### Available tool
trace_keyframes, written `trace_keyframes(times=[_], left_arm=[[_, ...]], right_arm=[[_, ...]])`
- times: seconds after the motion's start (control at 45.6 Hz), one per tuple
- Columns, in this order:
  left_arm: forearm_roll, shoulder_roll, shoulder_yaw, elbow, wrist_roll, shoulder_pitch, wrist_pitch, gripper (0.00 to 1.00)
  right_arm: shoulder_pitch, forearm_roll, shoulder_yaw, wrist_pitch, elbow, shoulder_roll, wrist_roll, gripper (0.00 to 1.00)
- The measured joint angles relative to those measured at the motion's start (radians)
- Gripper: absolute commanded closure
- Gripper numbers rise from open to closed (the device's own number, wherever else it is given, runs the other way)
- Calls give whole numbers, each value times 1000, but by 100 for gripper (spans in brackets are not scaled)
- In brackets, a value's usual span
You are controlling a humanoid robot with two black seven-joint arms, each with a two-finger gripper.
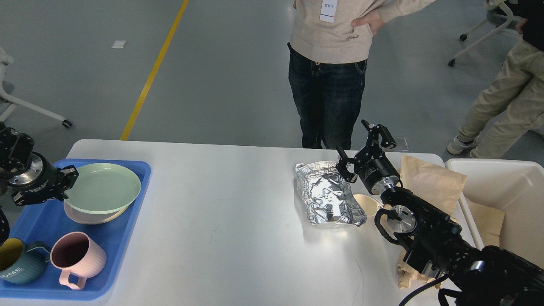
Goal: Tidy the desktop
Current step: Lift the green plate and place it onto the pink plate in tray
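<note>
The white desktop (221, 204) fills the middle of the head view. At its left, my left gripper (68, 183) is shut on the rim of a green plate (104, 187), which is held just above a pink plate (85, 216) in the blue tray (131, 229). My right gripper (359, 142) is open and empty, raised above the far right of the desktop just beyond a crumpled foil bag (329, 193). A small cream cup (368, 203) lies by the foil, under my right arm.
A pink mug (76, 257) and a dark teal mug (19, 261) stand in the tray. Brown paper bags (431, 180) lie at the right. A white bin (505, 199) stands past the right edge. Two people stand beyond the table.
</note>
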Motion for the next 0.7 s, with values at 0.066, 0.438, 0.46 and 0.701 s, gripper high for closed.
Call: trace_keyframes(times=[0.066,0.438,0.46,0.701], left_arm=[[0,6,-1,8,0,0,0,100],[3,26,-1,49,-10,1,18,62],[3,26,-1,49,-10,1,24,57],[5,25,-29,49,-14,-18,177,6]], right_arm=[[0,0,0,0,0,0,0,0],[0,0,0,0,1,0,0,0],[0,0,0,0,1,0,0,0],[0,0,0,0,0,0,0,0]])
